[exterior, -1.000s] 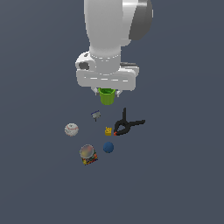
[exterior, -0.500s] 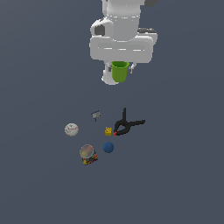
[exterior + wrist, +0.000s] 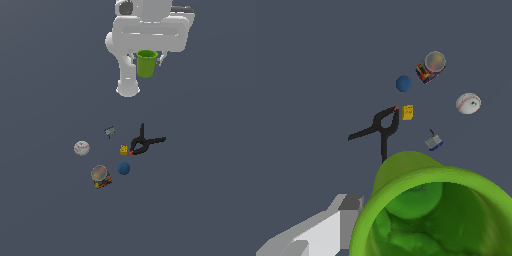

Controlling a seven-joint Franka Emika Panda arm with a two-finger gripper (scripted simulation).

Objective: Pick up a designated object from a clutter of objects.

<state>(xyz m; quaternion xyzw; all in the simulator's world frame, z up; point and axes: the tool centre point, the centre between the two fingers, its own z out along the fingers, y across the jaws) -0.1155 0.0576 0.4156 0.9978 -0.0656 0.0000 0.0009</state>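
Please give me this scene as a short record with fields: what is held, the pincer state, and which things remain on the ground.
held: green cup, lifted clear of the floor
pincer: shut on the cup
cup pose: upright, rim up
left on floor: white baseball, blue ball, black clamp, labelled can, yellow piece, grey piece
nearest to clamp: yellow piece

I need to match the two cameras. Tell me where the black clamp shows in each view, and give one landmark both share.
Exterior view: the black clamp lies on the floor right of the cluster's middle, far below the lifted green cup.
Wrist view: the black clamp lies mid-frame, just beyond the green cup rim.
Shared landmark: the tiny yellow piece sits right beside the clamp's orange-tipped end in both views.
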